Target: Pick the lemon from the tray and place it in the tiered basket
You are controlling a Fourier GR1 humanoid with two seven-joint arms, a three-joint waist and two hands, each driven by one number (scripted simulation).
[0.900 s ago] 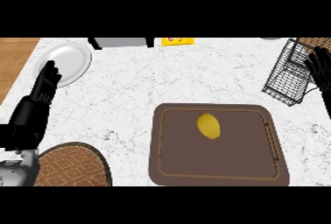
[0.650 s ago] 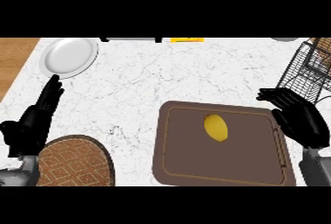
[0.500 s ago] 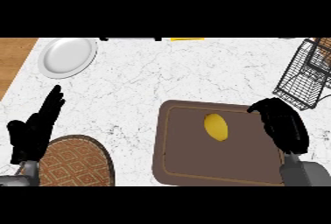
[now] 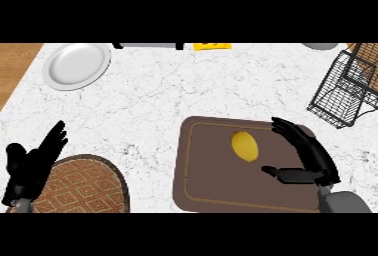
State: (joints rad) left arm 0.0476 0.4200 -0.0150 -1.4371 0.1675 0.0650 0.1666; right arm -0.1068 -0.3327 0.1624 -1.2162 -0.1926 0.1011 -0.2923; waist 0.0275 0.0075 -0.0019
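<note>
Marble table (image 4: 184,90) from above. A white plate (image 4: 76,65) sits near the far left corner; a woven round mat (image 4: 81,187) lies at the near left edge; the wire tiered basket (image 4: 348,87) stands at the far right edge. The lemon (image 4: 245,145) lies on the brown tray (image 4: 221,195), toward its far side, with nothing between it and the right hand (image 4: 310,160) — fingers spread and uncurled, thumb toward the fruit, just beside it, not touching. The left hand (image 4: 29,167) rests open at the near left edge, fingers up. A yellow item (image 4: 212,45) at the far edge bears marks too small to read.
</note>
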